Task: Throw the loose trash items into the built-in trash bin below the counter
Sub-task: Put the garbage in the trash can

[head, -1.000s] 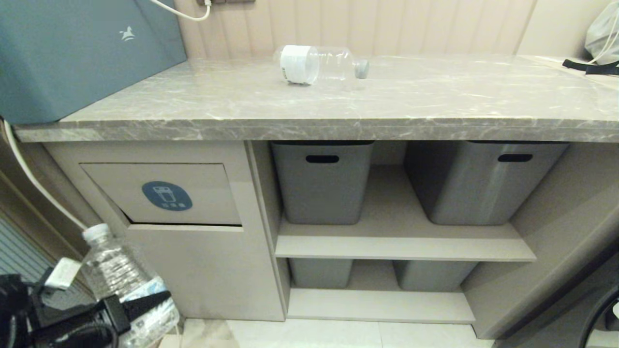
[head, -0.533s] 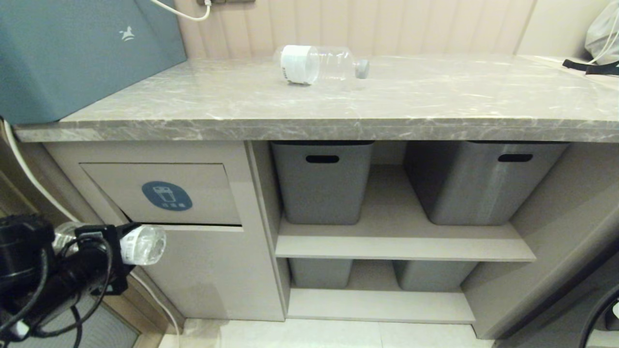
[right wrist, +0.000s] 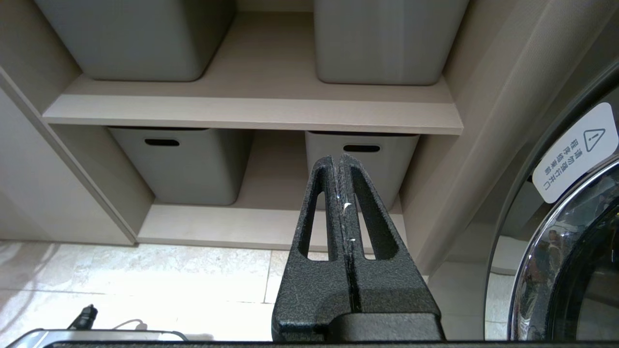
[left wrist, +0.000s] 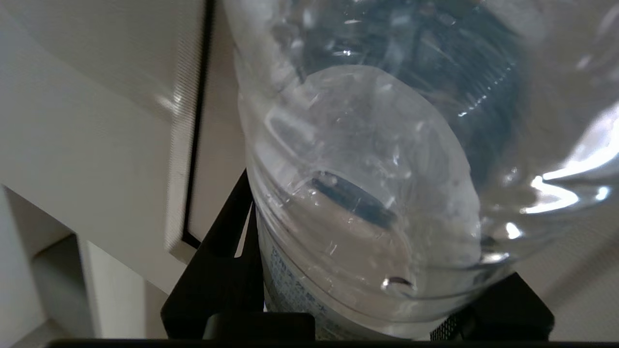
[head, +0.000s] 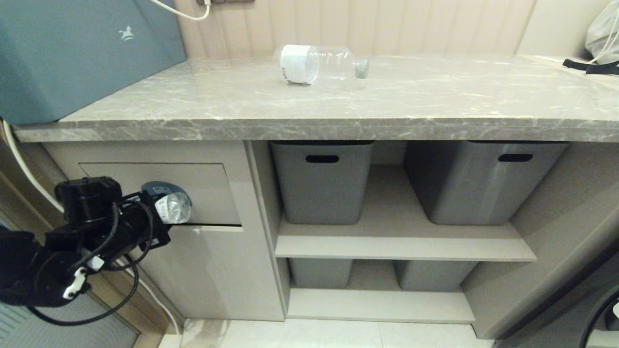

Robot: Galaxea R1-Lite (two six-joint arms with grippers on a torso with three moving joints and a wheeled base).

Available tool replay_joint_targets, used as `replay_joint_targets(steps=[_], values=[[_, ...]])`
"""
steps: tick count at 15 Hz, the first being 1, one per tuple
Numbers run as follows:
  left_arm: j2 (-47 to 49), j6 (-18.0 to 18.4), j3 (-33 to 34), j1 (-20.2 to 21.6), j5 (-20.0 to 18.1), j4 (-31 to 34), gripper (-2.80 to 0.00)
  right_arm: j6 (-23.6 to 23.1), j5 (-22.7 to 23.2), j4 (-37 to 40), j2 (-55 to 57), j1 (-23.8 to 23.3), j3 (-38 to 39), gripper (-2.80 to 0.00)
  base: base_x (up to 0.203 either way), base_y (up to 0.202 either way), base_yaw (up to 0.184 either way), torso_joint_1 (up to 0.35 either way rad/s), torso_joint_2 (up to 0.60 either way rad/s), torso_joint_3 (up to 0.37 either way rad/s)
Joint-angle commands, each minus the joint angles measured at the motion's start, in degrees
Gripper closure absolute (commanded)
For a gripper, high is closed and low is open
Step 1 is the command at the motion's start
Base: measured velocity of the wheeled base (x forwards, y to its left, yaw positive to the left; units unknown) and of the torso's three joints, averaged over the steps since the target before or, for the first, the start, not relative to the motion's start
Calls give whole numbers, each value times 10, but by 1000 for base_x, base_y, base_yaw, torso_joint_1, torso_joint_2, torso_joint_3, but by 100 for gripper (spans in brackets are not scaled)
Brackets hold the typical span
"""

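My left gripper [head: 162,213] is shut on a small clear plastic bottle [head: 173,208], held level with its end at the lower edge of the trash bin's tilting flap [head: 203,191]. The bottle covers part of the blue sticker [head: 154,187]. In the left wrist view the bottle [left wrist: 367,169] fills the picture between the black fingers [left wrist: 217,275] of the left gripper [left wrist: 367,295]. A second bottle [head: 316,64] lies on its side at the back of the grey marble counter [head: 387,108]. My right gripper [right wrist: 338,162] hangs shut and empty, low by the shelves.
Grey tubs [head: 321,181] [head: 476,181] with slot handles stand on the upper shelf, with more tubs [right wrist: 176,164] below. A blue-grey box [head: 72,53] sits on the counter's left end. A white cable [head: 29,169] runs down the left side. A machine's round door [right wrist: 566,251] is at the right.
My left gripper has risen from low left up to the flap. The bottle in it has turned from upright to level, with its end now over the sticker.
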Motion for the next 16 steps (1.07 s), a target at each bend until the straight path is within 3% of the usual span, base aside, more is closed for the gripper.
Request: replay_joint_targets(steps=[1, 9, 10, 16], values=[[46, -2, -16, -1, -4, -4, 0, -1, 0, 0, 1, 0, 0, 0, 0, 0, 0, 0, 0, 0], [132, 2, -143, -1, -11, 1, 0, -1, 0, 0, 1, 0, 0, 0, 0, 0, 0, 0, 0, 0], [136, 1, -148, -2, -11, 1, -280, 0, 0, 0, 1, 0, 0, 0, 0, 0, 0, 0, 0, 0], [139, 4, -158, -2, -35, 8, -280, 0, 0, 0, 1, 0, 0, 0, 0, 0, 0, 0, 0, 0]])
